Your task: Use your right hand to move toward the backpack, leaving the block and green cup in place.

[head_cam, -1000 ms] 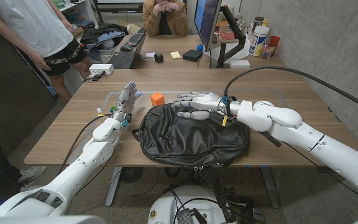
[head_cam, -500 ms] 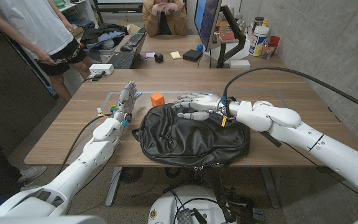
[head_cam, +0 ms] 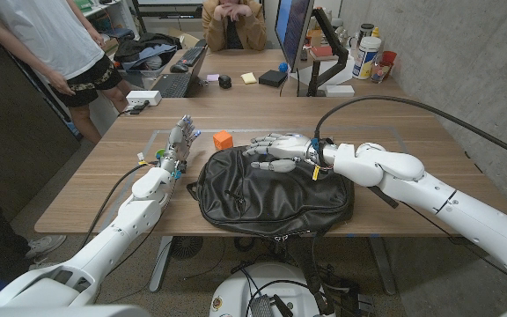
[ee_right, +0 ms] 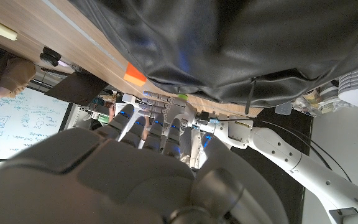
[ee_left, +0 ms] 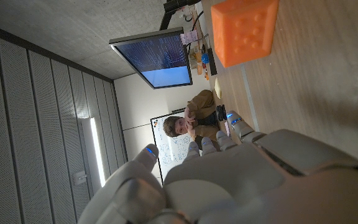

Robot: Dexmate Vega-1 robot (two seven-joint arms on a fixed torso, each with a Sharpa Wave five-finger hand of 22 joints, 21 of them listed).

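**Right hand over the backpack, reach nearly complete**

The black backpack (head_cam: 271, 189) lies flat on the near middle of the wooden worktop (head_cam: 394, 145), its zip and seams facing up. The right hand (head_cam: 275, 150) is poised over the bag's far upper edge, palm down, fingers spread and loosely curved; it has hold of nothing. From the head view I cannot tell whether the fingertips touch the fabric or hang just above it. In the right wrist view the bag's dark leather-like surface spreads just beyond the fingers (ee_right: 143, 127).

The orange block (head_cam: 223, 139) sits on the worktop just behind the bag's far left corner, near the right hand's fingertips but apart from them. The green cup (head_cam: 160, 154) is mostly hidden behind the left hand (head_cam: 178, 145), which stands upright beside the bag's left edge, fingers extended and apart, gripping nothing that I can see.

As a judgement, the approach step is at or very near its end: the hand has effectively arrived at the backpack. Any further move calls only for a small settling onto the bag, kept to the bag's own surface, since drifting leftward past the edge would risk nudging the block.

People are behind the worktop, one seated, one standing at the left.
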